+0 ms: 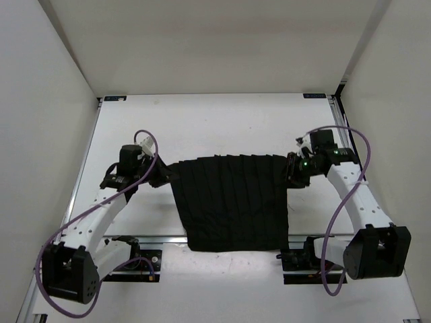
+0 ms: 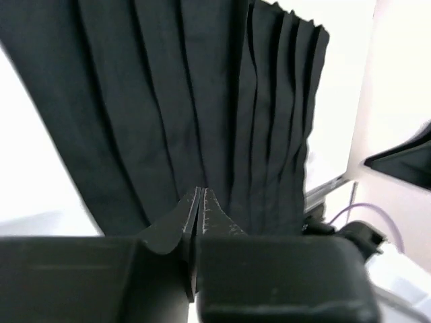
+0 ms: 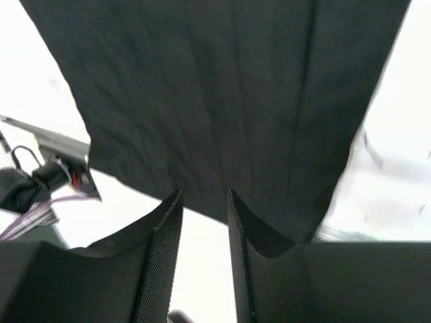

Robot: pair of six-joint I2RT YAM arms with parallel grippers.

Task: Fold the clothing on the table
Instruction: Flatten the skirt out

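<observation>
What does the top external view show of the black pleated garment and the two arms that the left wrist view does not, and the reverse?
Only the top external view shows the whole black pleated fabric garment held above the flat white tabletop, with the left gripper and right gripper at its two far corners. Only the left wrist view shows the left gripper's fingers close together, pointing at the cloth. Both show the garment's vertical pleats and bare white tabletop beside it.
</observation>
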